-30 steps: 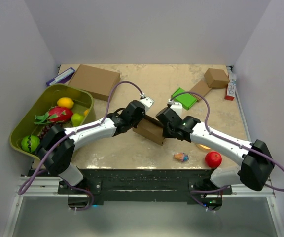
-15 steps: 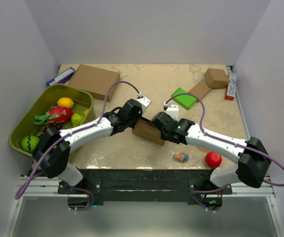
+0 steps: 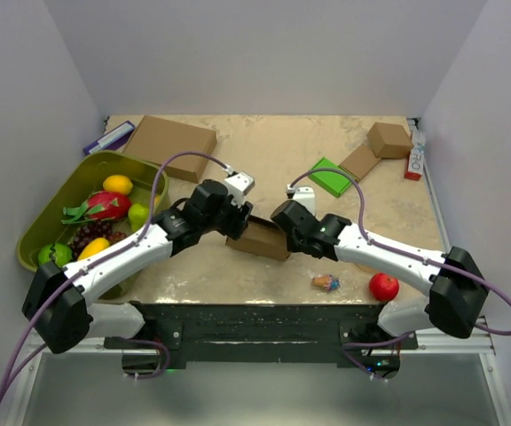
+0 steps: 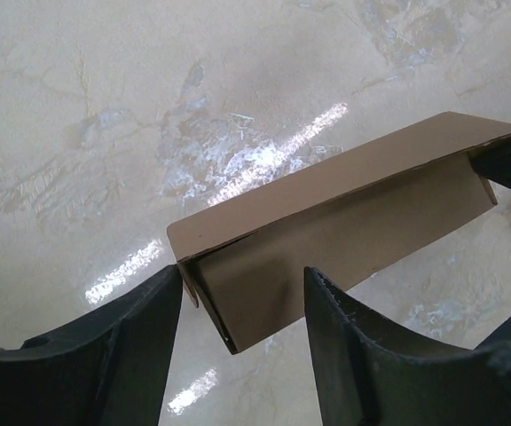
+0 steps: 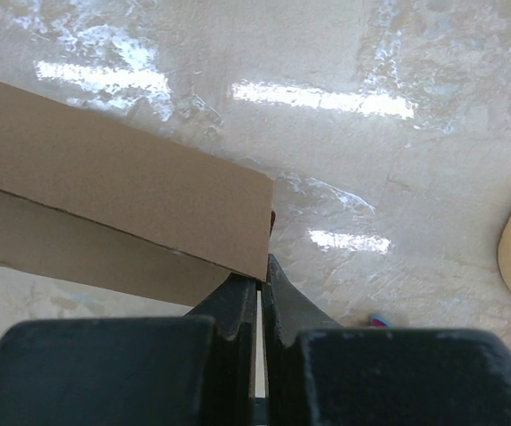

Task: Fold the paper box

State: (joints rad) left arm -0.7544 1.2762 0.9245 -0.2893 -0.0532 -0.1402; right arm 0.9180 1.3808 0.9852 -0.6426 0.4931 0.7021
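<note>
A slim brown cardboard paper box (image 3: 260,240) is clamped by the right pincer (image 5: 262,271) and straddled by the spread left pincer (image 4: 242,280); a red apple (image 3: 383,286) is seen nearby on the beige marbled surface (image 3: 273,142).

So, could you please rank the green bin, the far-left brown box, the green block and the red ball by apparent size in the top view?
Largest first:
green bin
brown box
green block
red ball, only slightly smaller than the block
</note>
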